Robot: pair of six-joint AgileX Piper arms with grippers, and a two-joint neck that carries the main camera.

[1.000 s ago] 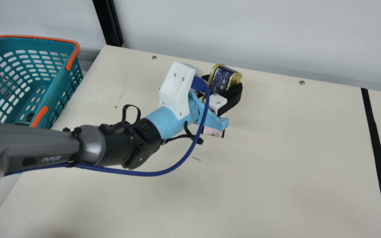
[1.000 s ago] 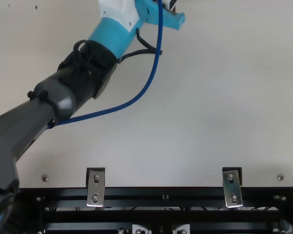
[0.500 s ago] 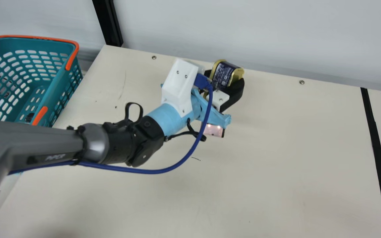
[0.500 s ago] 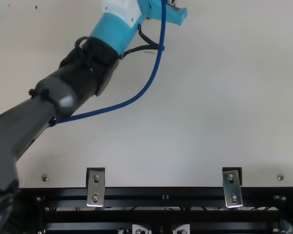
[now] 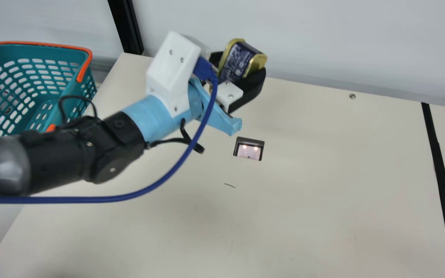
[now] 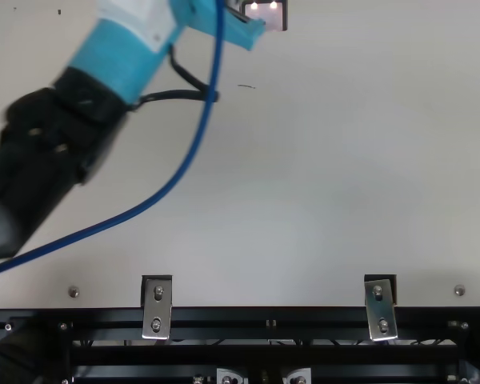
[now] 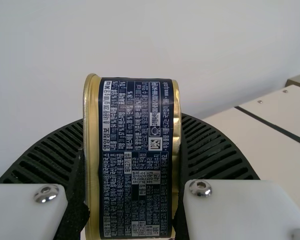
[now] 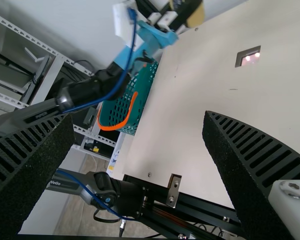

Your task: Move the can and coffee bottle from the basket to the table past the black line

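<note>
The left tool is pinching the can, its placing past the black line pending; the right tool is standing spread.

Left arm aslant in main view, left gripper tightly clamped, right gripper wide apart

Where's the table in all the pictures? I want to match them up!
Main view: the table covers most of the picture, lower left to right edge.
Top view: the table is above the black rail.
Left wrist view: the table is at the right, with the black line.
Right wrist view: the table runs through the middle and upper right.
Main, top and right wrist share the lit opening.
</note>
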